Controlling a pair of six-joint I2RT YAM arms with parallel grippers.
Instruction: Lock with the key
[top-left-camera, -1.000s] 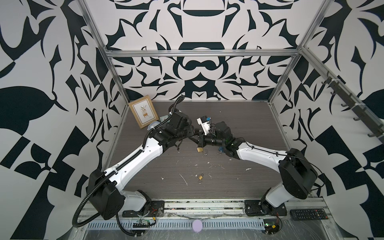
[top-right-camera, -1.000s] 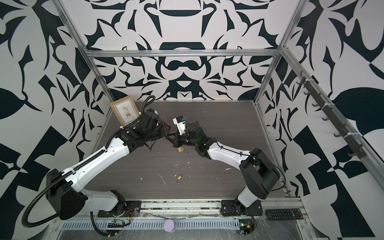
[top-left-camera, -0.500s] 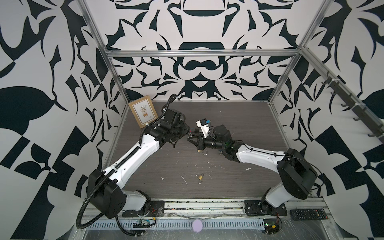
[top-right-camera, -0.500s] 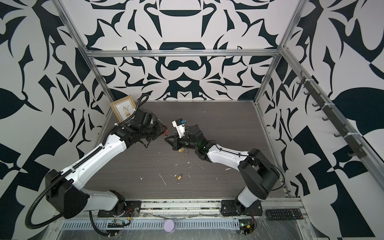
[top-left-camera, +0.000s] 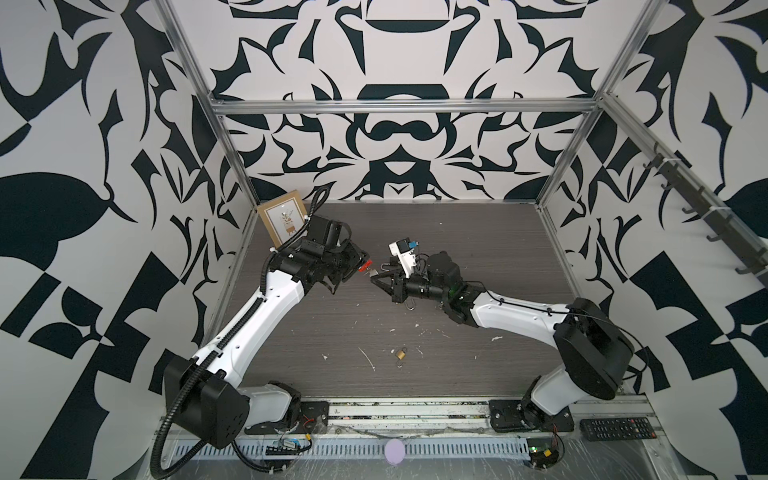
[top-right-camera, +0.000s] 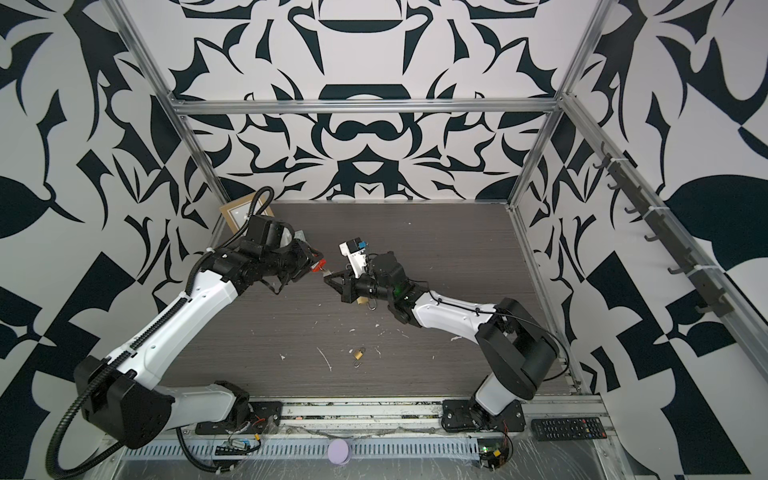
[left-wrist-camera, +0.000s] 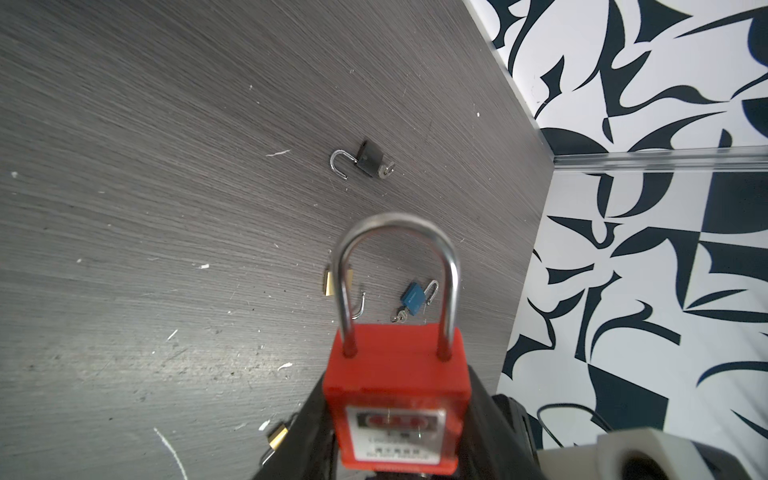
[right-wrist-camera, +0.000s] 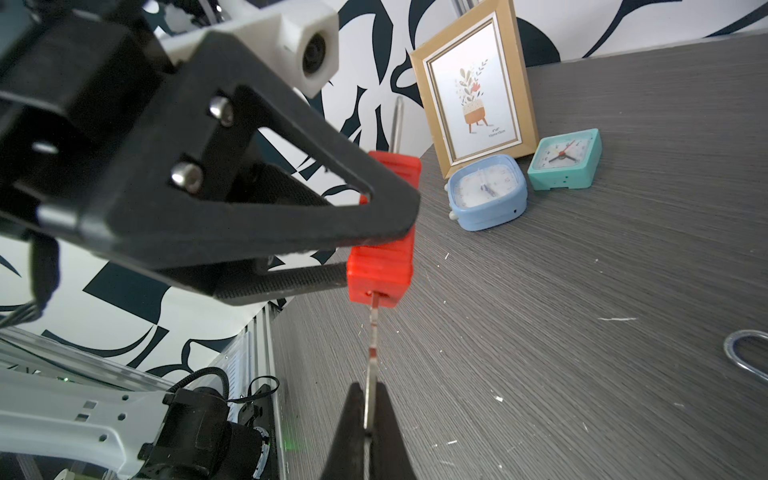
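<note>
Left hand (top-left-camera: 360, 266) clamps the red padlock (left-wrist-camera: 397, 374) above the worktop's (top-left-camera: 457, 353) middle. Right hand (right-wrist-camera: 368, 401) pinches the key (right-wrist-camera: 372, 349), its tip in the padlock's base.

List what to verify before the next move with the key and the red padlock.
1. Grip of the left hand on the red padlock: ok.
2. Grip of the right hand on the key: ok, shut on it.
3. Tip of the key in the padlock's bottom keyhole: ok, in the right wrist view.
4. Blade pushed fully home: cannot tell; a long stretch shows outside.
5. Both legs of the shackle seated in the body: ok.
6. Mechanism turned to locked: cannot tell.
</note>
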